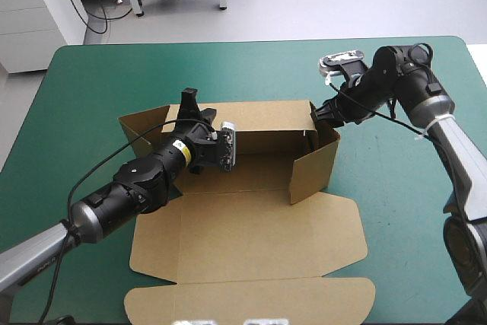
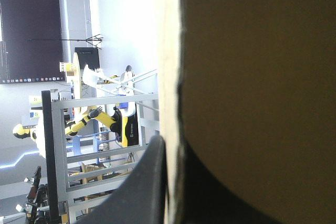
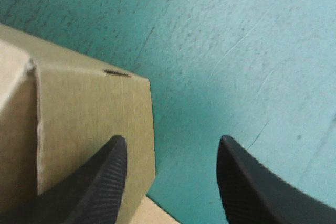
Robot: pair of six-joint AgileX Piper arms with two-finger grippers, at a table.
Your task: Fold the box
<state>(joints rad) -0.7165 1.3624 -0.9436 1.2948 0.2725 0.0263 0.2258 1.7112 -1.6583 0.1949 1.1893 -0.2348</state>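
so the left gripper (image 2: 170,144) is pinching the raised back wall of the box (image 1: 259,234), board edge sandwiched between its fingers, while the right gripper (image 3: 172,141) is spread wide, box corner by one finger, bare teal-green cover (image 3: 236,51) between them

Box (image 1: 268,124) at mid table (image 1: 91,81), lid (image 1: 251,241) flat toward near edge; left gripper (image 1: 189,104) on back wall, right gripper (image 1: 319,116) at far right corner.
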